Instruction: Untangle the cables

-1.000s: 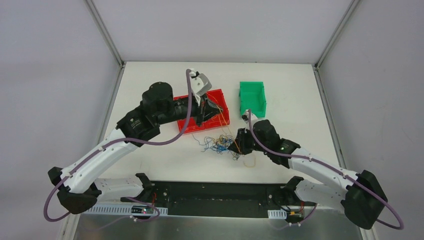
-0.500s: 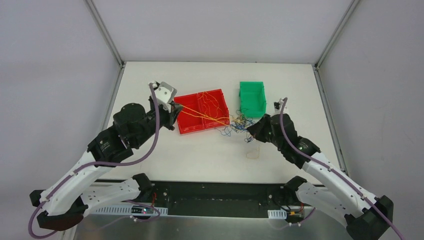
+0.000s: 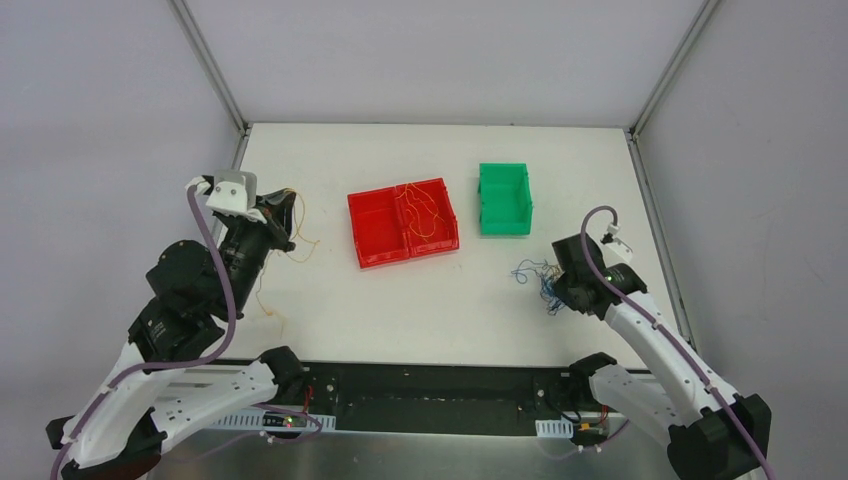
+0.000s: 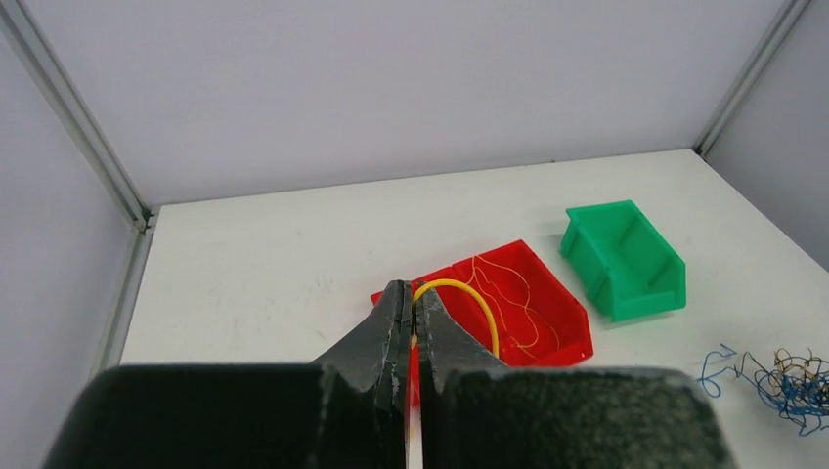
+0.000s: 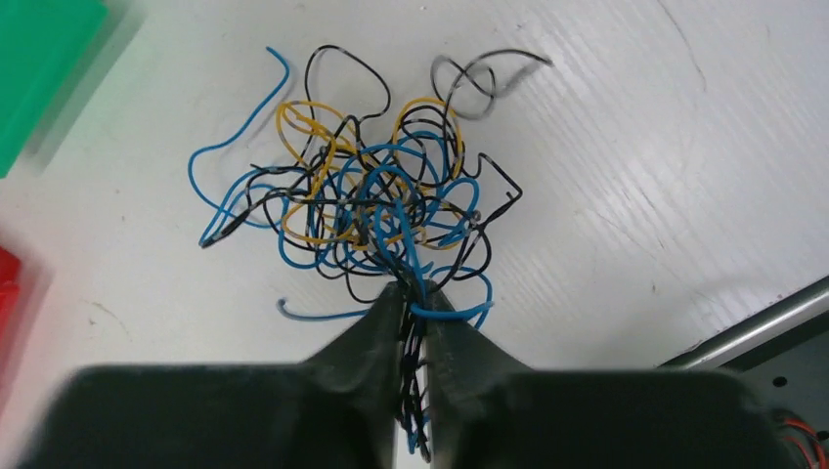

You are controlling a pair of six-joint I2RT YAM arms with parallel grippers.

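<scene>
Both pairs of jaws are clamped: my left gripper [image 4: 414, 305] pinches one yellow strand [image 4: 450, 282] at the left of the top view; my right gripper [image 5: 412, 298] bites the cable tangle [image 5: 376, 205] at lower right. I worry the right holds several wires — pulling could tighten knots or drag the whole clump.

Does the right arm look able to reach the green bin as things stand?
Probably yes: nothing stands between the right gripper and the green bin, though it is gripping the cables.
</scene>
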